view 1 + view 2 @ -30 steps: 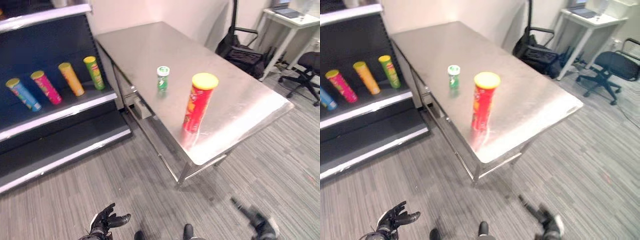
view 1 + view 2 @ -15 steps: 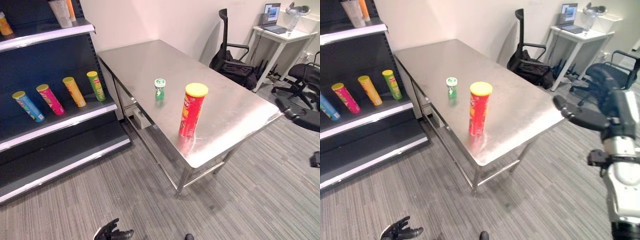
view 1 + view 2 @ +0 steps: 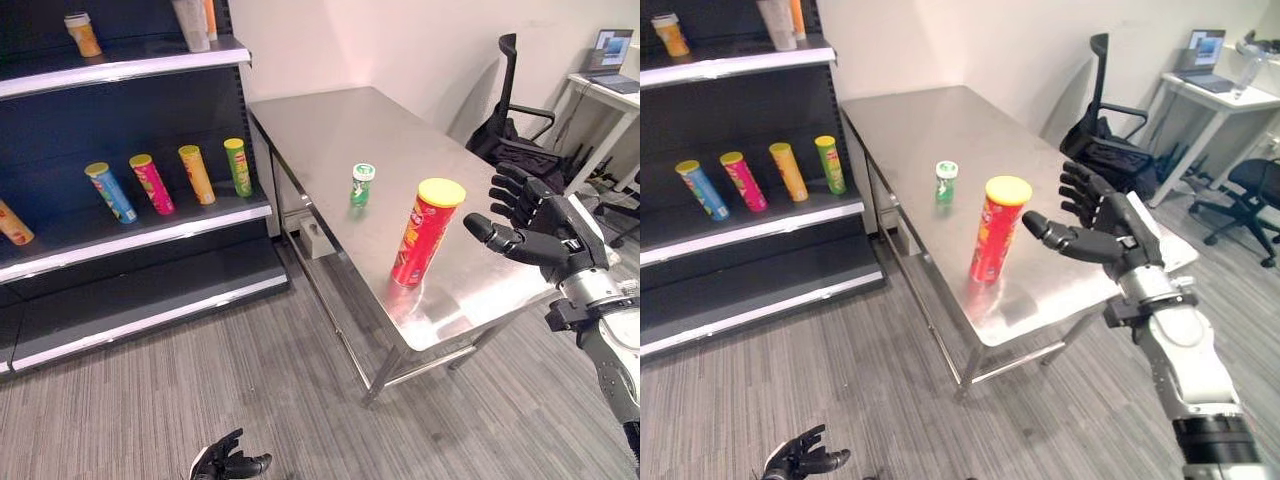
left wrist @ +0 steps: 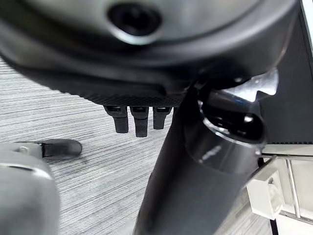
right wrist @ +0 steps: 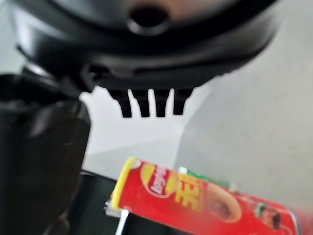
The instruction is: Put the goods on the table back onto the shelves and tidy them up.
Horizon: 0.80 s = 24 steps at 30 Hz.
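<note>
I see the red can upright on the table, a green can behind it. My right hand hangs spread beside the red can; left hand low, loosely spread.

Dark robot hand, silver-grey forearm

I see a tall red chip can with a yellow lid on the shiny silver metal table. A small green can with a white lid stands there too. The floor is grey striped carpet.
</note>
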{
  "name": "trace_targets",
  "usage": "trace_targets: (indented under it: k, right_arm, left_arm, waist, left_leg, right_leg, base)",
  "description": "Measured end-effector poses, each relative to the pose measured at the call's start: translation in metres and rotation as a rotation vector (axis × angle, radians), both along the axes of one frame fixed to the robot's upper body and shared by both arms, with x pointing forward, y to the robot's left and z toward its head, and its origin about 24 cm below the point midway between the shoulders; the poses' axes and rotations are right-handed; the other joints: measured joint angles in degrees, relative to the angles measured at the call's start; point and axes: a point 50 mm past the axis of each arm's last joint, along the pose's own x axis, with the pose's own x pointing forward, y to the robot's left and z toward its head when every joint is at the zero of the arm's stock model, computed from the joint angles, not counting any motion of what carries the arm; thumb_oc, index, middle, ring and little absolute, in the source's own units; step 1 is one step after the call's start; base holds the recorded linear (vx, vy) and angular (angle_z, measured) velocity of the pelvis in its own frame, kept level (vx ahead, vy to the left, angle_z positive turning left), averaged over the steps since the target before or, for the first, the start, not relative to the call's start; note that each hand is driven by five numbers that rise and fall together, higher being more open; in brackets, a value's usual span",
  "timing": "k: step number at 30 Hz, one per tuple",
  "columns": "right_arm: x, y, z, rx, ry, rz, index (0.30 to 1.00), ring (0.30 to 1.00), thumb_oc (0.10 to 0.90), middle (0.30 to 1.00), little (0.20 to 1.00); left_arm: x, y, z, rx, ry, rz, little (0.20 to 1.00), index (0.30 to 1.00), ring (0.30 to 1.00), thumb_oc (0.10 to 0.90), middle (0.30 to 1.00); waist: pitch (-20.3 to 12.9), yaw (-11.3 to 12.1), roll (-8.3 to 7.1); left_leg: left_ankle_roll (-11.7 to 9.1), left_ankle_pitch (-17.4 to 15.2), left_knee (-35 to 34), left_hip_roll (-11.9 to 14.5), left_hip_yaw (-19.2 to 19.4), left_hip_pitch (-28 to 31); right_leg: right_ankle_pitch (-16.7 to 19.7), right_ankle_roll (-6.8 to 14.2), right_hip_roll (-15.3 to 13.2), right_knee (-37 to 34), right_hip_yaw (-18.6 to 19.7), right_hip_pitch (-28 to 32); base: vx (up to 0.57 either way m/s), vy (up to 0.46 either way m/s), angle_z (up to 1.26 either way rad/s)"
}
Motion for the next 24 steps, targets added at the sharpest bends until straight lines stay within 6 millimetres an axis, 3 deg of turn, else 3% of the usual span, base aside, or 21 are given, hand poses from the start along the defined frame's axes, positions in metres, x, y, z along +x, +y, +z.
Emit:
trace_targets:
  k: [12, 24]
  right_arm:
    - [0.004, -0.021, -0.01, -0.113, 0.086, -0.101, 0.9, 0.9, 0.8, 0.9, 0.9]
    - [0.021, -0.01, 0.002, -0.226, 0.109, -0.053, 0.9, 0.9, 0.8, 0.9, 0.9]
  left_arm:
    - [-0.009, 0.002, -0.001, 0.005, 0.021, 0.006, 0.9, 0.9, 0.9, 0.8, 0.9]
    - [-0.008, 0.003, -0.001, 0.009, 0.011, 0.005, 0.9, 0.9, 0.9, 0.8, 0.9]
  waist:
    - [0.7, 1.0, -1.19]
    - [1.2, 1.3, -2.11]
  left_leg:
    - [0.0, 0.1, 0.0, -0.5, -2.3, -0.7]
    - [-0.1, 0.2, 0.3, -0.5, -3.6, -1.3]
  right_leg:
    - [-0.6, -0.1, -0.4, 0.0, -2.2, 0.6]
    - [-0.9, 0.0, -0.5, 0.0, -3.6, 0.7]
  base:
    - [0.0, -0.001, 0.1]
    - [0.0, 0.001, 0.05]
